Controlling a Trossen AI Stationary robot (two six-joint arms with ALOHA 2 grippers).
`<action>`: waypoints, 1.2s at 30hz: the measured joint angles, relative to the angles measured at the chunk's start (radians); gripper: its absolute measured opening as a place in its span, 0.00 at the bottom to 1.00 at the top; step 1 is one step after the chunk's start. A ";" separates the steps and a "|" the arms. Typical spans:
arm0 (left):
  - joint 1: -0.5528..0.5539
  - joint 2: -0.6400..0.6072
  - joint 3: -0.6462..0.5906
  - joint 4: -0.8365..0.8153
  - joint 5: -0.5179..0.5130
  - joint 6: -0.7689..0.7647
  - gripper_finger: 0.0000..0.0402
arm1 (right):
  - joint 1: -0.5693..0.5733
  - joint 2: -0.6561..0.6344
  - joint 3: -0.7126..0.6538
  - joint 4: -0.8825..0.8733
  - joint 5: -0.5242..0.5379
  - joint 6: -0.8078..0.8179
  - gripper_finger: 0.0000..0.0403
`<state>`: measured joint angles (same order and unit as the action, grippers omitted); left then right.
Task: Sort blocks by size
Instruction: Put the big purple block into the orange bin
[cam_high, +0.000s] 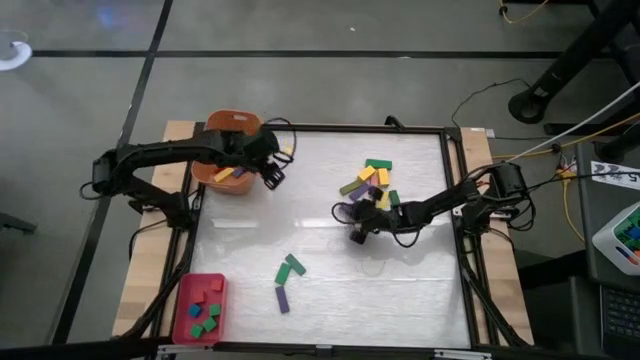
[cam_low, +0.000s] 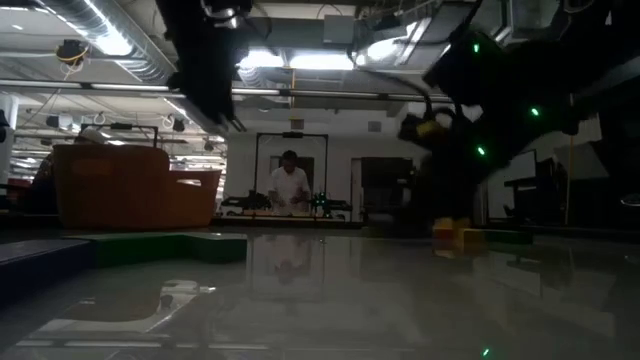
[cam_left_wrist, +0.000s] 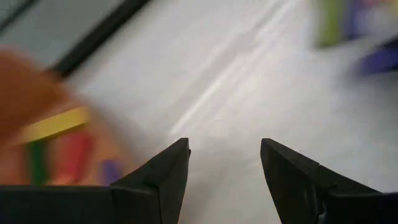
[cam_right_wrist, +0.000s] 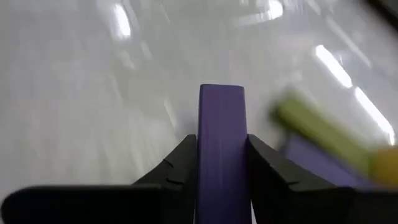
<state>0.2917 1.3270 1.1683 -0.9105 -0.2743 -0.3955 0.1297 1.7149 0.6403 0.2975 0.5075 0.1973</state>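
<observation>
Right gripper (cam_right_wrist: 221, 168) holds one purple bar (cam_right_wrist: 222, 137)

grey floor (cam_high: 300, 30) with dark seams, bright ceiling lights (cam_low: 110, 40), a person (cam_low: 290, 185) standing far behind.

Lab: exposed ceiling ducts (cam_low: 110, 40), workbenches.

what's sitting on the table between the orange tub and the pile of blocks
Nothing: in the high view, the tabletop between the orange tub and the block pile is bare.
</observation>
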 joint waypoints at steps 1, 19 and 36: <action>-0.015 0.000 0.000 0.034 0.032 -0.006 0.46 | 0.000 -0.001 0.011 0.032 -0.004 -0.033 0.25; -0.226 0.080 0.000 0.296 0.120 -0.250 0.46 | 0.001 -0.003 0.342 0.065 -0.002 -0.699 0.27; -0.279 0.085 0.000 0.379 0.119 -0.218 0.46 | 0.001 -0.003 0.396 0.087 -0.055 -0.842 0.28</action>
<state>0.0124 1.4117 1.1683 -0.5317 -0.1552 -0.6134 0.1307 1.7119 1.0367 0.3845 0.4525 -0.6446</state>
